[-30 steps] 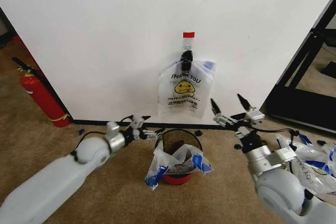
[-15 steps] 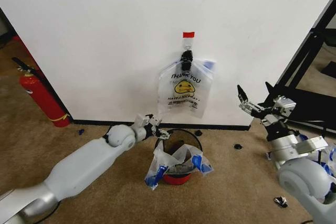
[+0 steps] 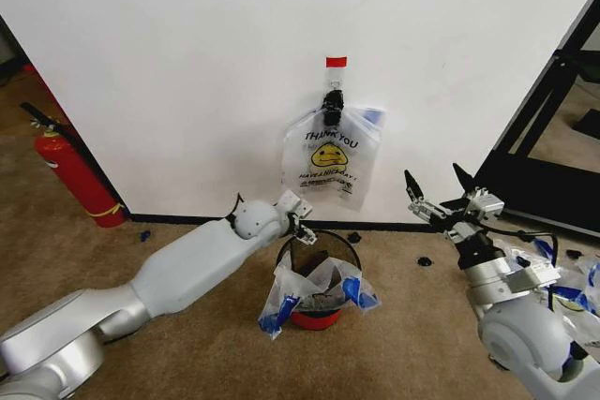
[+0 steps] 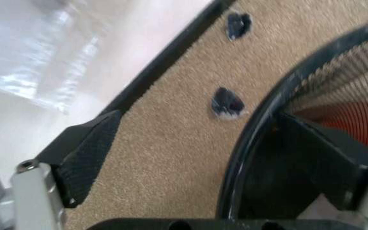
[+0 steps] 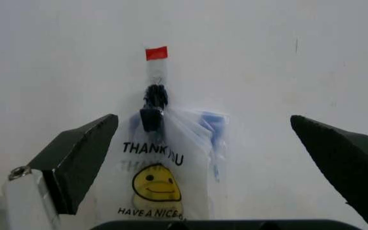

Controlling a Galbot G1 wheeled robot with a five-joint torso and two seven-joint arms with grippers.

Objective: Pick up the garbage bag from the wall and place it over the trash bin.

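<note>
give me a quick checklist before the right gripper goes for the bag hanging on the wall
1. Garbage bag hangs from the black clip on the wall: ok.
2. Right gripper open, fingers spread wide: ok.
3. Right gripper facing the bag, which sits between its fingers in the right wrist view: ok.
4. Right gripper touching the bag: not ok, it is apart from the wall, to the bag's right.
5. Trash bin free for a new bag: not ok, another bag already drapes over its rim.
6. Left gripper out of the way: not ok, it is open with its fingers straddling the bin's rim.
</note>
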